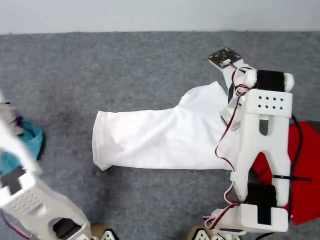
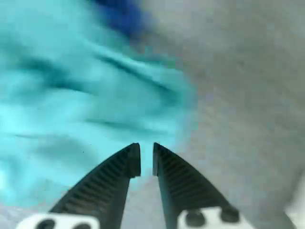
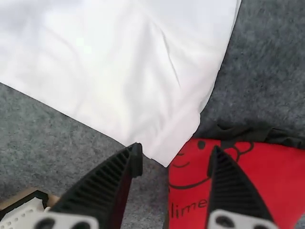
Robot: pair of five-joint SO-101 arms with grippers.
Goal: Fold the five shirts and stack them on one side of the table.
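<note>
Your spread shirt (image 1: 160, 137) lies across the middle of the bench (image 1: 125, 65). A second shirt (image 1: 302, 170) lies just beside it at the right edge, with the right tool (image 3: 174, 155) above where they meet. The bunched shirt (image 1: 30, 142) sits at the far left edge, under your left tool (image 2: 147, 152).

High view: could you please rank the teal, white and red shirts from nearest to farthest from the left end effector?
1. Teal shirt: at the table's left edge, right by the left end effector.
2. White shirt: mid-table.
3. Red shirt: at the far right edge.
</note>
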